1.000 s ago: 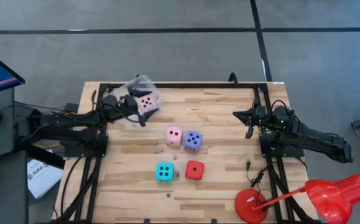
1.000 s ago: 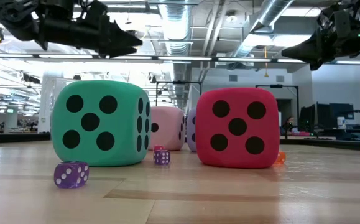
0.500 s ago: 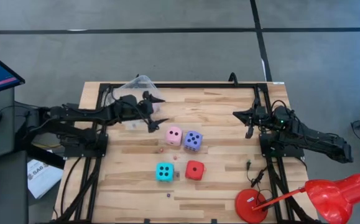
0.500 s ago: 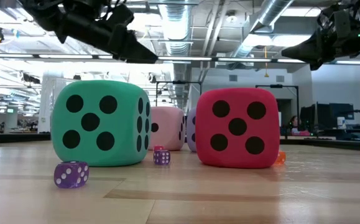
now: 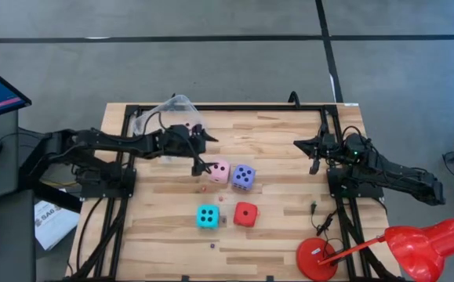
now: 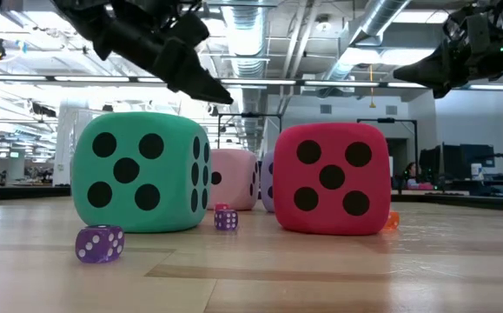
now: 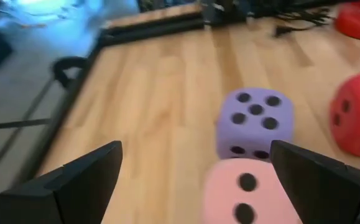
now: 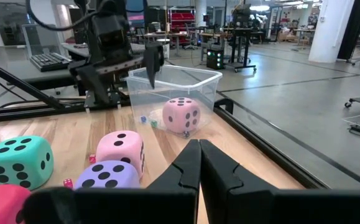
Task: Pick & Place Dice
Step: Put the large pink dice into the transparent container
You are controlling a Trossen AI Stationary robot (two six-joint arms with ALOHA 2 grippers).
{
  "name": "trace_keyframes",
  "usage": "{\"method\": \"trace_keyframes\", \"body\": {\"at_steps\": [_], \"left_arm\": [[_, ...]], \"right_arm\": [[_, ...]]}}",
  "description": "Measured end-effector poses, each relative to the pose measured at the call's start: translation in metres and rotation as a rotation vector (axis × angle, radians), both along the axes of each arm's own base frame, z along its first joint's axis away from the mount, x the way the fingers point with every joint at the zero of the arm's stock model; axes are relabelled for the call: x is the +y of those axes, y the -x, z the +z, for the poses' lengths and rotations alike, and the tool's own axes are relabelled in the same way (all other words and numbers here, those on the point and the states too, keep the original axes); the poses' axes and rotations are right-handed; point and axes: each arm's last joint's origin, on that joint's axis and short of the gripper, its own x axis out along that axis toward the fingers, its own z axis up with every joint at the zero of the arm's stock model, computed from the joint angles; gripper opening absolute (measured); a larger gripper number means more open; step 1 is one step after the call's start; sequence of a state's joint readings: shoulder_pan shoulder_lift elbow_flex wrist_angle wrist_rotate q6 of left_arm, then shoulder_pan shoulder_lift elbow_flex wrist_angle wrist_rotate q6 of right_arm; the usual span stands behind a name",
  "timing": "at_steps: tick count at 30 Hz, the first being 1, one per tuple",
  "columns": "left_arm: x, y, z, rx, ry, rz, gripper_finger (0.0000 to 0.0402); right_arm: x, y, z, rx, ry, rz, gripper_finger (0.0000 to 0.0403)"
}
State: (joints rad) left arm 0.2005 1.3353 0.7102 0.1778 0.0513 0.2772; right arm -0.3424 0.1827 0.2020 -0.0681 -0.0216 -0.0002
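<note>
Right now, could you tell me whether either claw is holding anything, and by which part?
Nothing is held. The left claw is open beside the pink die; the right claw is shut, empty.

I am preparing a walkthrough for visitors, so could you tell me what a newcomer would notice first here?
Four big soft dice cluster mid-table: a pale pink die beside a violet-blue die, with a cyan die and a red die nearer the front. The open left gripper hangs beside the pink one. A second pink die sits in a clear plastic tub at the back-left corner.
</note>
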Motion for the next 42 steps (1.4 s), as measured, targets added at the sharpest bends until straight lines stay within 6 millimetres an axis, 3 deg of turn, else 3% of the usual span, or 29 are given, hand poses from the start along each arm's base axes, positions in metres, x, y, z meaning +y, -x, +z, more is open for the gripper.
{"method": "trace_keyframes", "body": {"at_steps": [14,30,42], "left_arm": [[-0.012,-0.035,-0.026,0.223,0.084,-0.134,0.0400],[-0.015,-0.042,-0.043,0.313,0.107,-0.138,0.0400],[-0.013,-0.042,-0.043,0.312,0.097,-0.125,0.0400]], "right_arm": [[0.000,0.000,0.000,0.000,0.000,0.000,0.0000],[0.000,0.000,0.000,0.000,-0.001,0.000,0.0000],[0.000,0.000,0.000,0.000,-0.001,0.000,0.0000]]}}
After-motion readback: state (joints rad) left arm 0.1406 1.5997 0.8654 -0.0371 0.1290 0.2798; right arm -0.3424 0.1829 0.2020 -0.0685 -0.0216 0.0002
